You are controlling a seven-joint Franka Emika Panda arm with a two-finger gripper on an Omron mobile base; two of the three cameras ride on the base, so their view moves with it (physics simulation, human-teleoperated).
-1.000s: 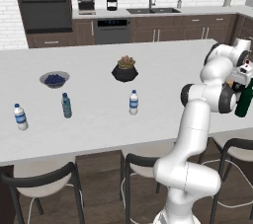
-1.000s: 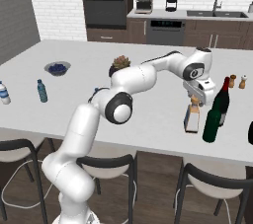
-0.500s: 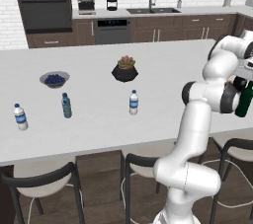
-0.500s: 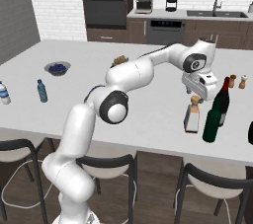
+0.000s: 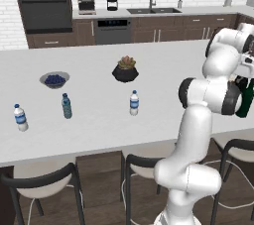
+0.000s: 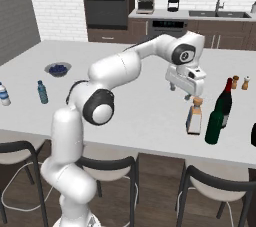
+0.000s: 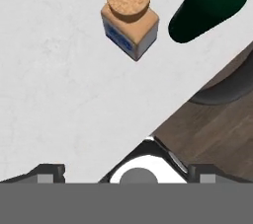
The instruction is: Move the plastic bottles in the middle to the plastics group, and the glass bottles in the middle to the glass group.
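My gripper (image 6: 181,92) hangs open and empty over the counter, just above and left of the squat square glass bottle (image 6: 194,118) with its tan stopper. In the hand view, that bottle (image 7: 129,16) stands upright at the top, ahead of the fingertips (image 7: 47,171), and the dark green wine bottle (image 7: 212,6) is beside it. The green bottle (image 6: 214,127) stands next to the dark red-necked wine bottle (image 6: 227,93). A small clear plastic bottle (image 5: 134,102) stands mid-counter. Far left are the blue-tinted bottle (image 5: 66,106) and a clear blue-capped one (image 5: 20,117).
A bowl of blueberries (image 5: 54,79) and a dark potted plant (image 5: 125,69) sit further back on the white counter (image 5: 99,135). Two small shakers (image 6: 235,82) stand behind the wine bottles. Stools (image 6: 215,191) line the counter's near edge, close to the glass bottles.
The hand has lifted up and drawn a little left, away from the square bottle, which stays standing. The jaws have spread slightly wider.
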